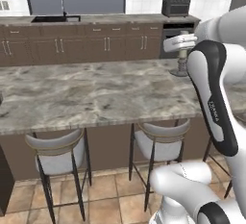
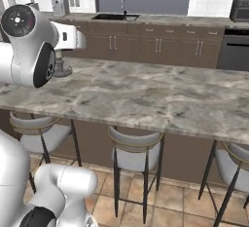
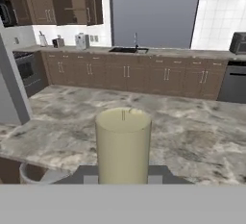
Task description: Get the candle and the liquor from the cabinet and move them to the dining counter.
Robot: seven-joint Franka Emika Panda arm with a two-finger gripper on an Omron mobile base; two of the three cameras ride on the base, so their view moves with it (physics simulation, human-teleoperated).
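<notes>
Over the veined grey-beige marble table (image 1: 86, 93), your end effector (image 3: 123, 177) grips the upright pale cream candle (image 3: 123, 146), its grey flared base (image 1: 180, 69) directly below, near the slab.

The white arm (image 1: 211, 98) is rising from the base, bending at its elbow and reaching forward. The gripper (image 3: 123, 177) is pointing about level, and its jaws are gripping something between them, held fairly wide apart.
</notes>
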